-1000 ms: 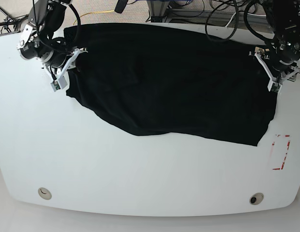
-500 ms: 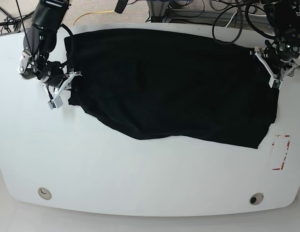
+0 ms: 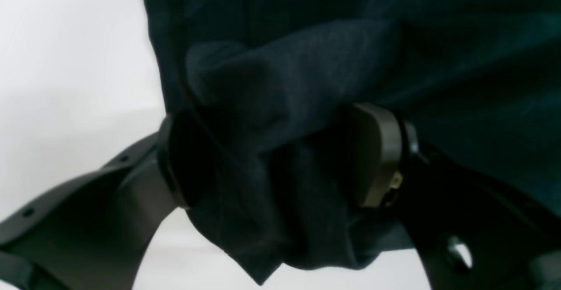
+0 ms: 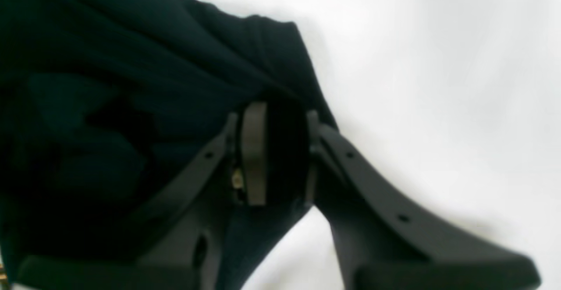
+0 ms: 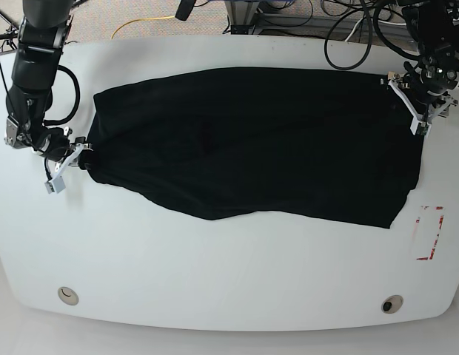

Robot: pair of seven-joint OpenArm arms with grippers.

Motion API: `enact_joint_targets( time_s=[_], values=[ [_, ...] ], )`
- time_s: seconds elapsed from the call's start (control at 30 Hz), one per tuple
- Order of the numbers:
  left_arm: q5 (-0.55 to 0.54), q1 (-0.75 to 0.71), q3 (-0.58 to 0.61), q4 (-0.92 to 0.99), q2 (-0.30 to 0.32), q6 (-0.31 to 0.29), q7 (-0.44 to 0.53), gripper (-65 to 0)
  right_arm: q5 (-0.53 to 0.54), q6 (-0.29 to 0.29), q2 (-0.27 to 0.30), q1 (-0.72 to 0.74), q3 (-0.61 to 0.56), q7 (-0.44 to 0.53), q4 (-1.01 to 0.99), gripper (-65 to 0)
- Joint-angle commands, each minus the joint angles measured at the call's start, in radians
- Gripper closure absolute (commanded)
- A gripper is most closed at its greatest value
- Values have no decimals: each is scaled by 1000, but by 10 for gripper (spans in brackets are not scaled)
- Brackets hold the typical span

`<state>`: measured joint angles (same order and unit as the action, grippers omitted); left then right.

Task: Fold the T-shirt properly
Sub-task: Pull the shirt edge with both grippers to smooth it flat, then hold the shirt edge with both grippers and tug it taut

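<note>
Overhead, the black T-shirt (image 5: 259, 140) lies spread across the white table (image 5: 215, 274), its long side running left to right; the right gripper (image 5: 75, 159) meets its left corner, the left gripper (image 5: 409, 96) its upper right edge; a red-marked patch (image 5: 429, 233) sits near the table's right rim. Left wrist view: jaws set fairly wide, pinching a thick bunched fold of T-shirt (image 3: 280, 158). Right wrist view: jaws close together, clamped on a thin corner of cloth (image 4: 280, 150) above the table.

a robotics lab: white worktable (image 5: 215, 281), tangled cables (image 5: 348, 29), metal framing (image 5: 248, 11) behind.
</note>
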<state>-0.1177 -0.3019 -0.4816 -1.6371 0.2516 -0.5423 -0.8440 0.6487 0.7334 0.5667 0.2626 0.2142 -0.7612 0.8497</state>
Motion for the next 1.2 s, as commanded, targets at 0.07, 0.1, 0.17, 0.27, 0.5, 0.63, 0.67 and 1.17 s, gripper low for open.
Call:
enact_joint_targets(
  time_s=[0.07, 0.1, 0.17, 0.27, 0.5, 0.63, 0.67, 1.17],
  values=[
    [40, -38, 5, -28, -10, -5, -67, -444, -42, -35, 34, 14, 8, -67, 95, -119],
    [40, -39, 7, -41, -11, -5, -67, -444, -42, -35, 36, 14, 8, -76, 115, -119],
    [40, -43, 24, -73, -31, -5, -67, -444, -42, -35, 39, 13, 9, -106, 171, -119],
    [46, -46, 44, -128, -51, -5, -70, -444, -39, -35, 34, 7, 11, -165, 251, -119],
    [43, -49, 79, -150, -61, -3, -125, -444, 56, -35, -26, -76, 120, -338, 484, -117],
    [45, -49, 90, -150, -61, 1, -123, -444, 107, -35, -99, -135, 201, -455, 583, -117],
    [45, -49, 96, -150, -61, 1, -123, -444, 113, -35, -116, -153, 215, -473, 603, -117],
    [46, -43, 94, -144, -25, -3, -123, -444, 105, -35, -150, -503, 250, -418, 742, -117]
  ],
)
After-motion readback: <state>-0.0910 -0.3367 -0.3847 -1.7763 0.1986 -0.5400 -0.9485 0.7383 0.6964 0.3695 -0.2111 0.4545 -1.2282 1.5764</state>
